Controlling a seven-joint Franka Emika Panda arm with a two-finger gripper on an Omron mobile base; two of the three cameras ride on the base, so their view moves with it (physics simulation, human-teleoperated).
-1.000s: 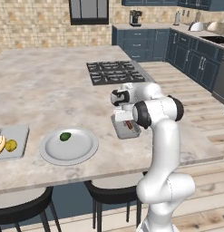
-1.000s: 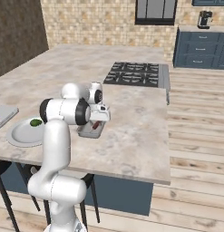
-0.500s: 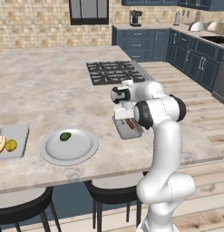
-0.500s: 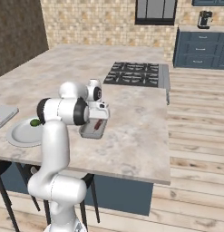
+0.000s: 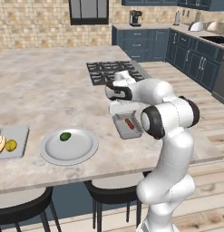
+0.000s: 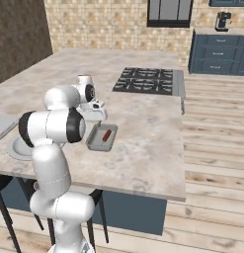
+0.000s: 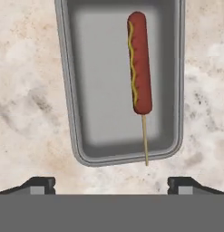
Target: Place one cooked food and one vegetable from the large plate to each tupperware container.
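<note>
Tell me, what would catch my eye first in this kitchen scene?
Probably the big white robot arm bent over the stone counter, its claw above a grey tray holding a sausage on a stick striped with mustard. Further left sits a round plate with one small green vegetable. At the left edge, another tray holds yellowish food.

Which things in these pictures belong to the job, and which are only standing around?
Belong to the job:
- large plate holding a green vegetable
- near tray holding a corn dog
- far tray holding a yellow item and another food
- gripper, open

Standing around:
- stove burners
- coffee machine
- stool
</note>
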